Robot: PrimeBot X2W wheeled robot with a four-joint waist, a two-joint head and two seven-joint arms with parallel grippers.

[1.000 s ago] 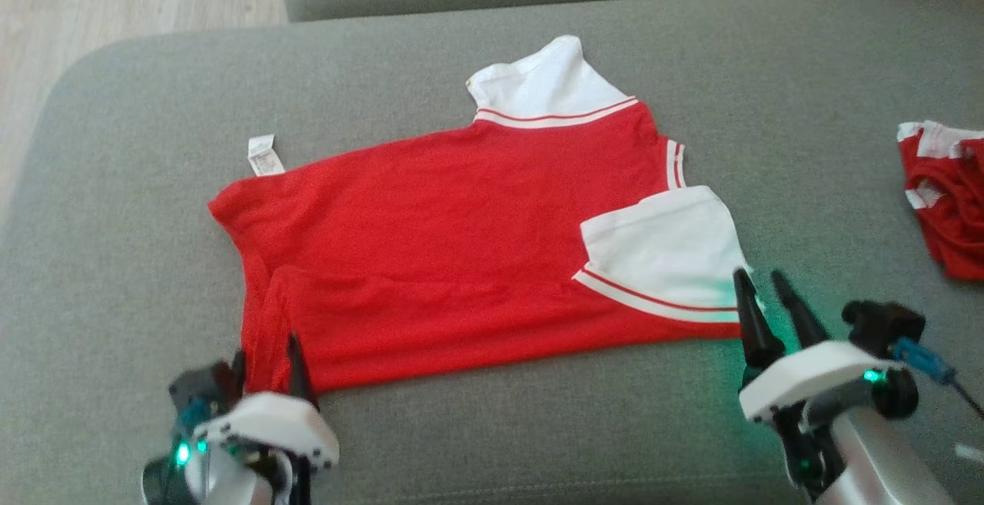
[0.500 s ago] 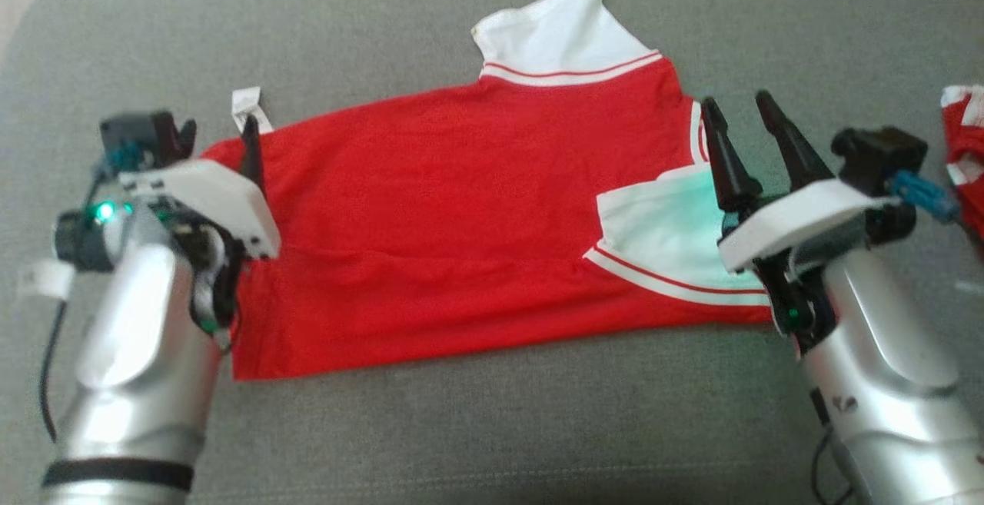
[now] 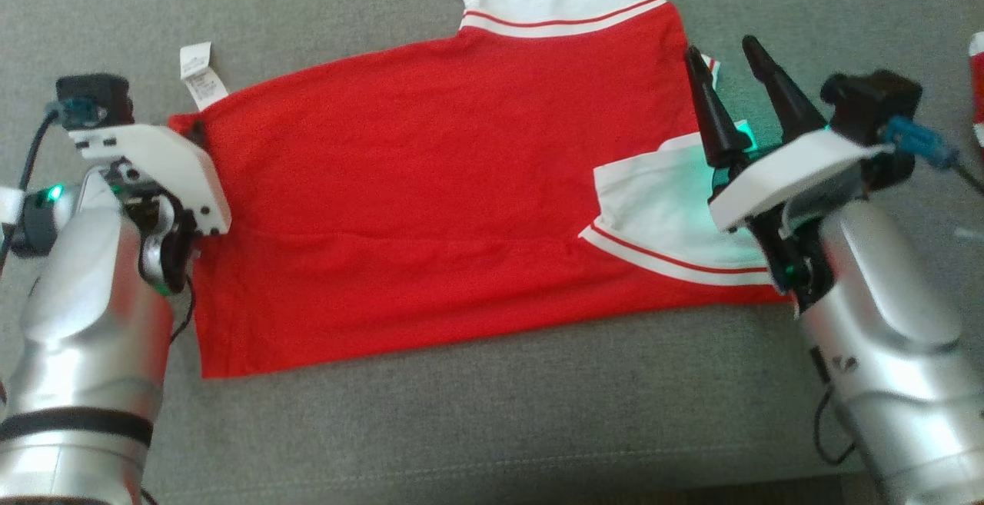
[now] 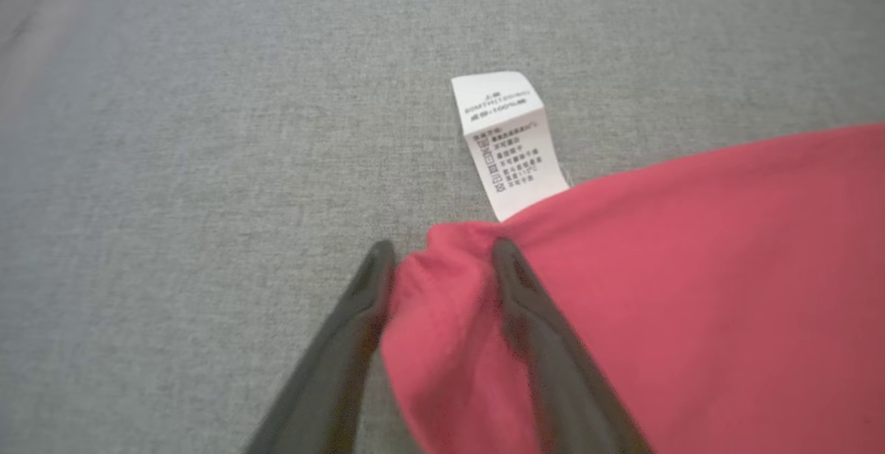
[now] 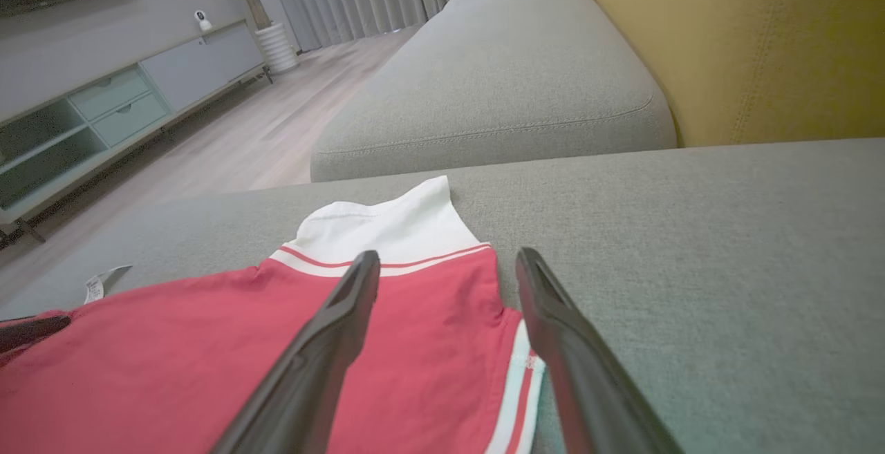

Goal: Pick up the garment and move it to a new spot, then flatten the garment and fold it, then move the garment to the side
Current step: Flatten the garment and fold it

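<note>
Broad grey cushion (image 3: pixel 492 428) underneath, soft and likely to cling to cloth. Spread flat across its middle: the red shirt (image 3: pixel 430 205), collar end to the right, with a crease along the near side that looks like one fold already made. Probably the next fold now, with both far corners wanted.

Over at the collar end, the right gripper (image 3: pixel 719 45), poised above the far corner with fingers spread wide and nothing between them. At the hem end, the left gripper (image 4: pixel 440 245), down at the cloth with fingers apart, straddling the bunched far corner just beside the white label (image 4: pixel 508 143), not visibly pinching.

To do it well: bring the right down to the cloth first. Close both on the red layers alone and leave the label out. Lift level and together, only just clear of the cushion. Carry toward the near edge without dragging or skewing. Mind the white sleeve (image 3: pixel 661 205) on top, liable to slide out of place.
</note>
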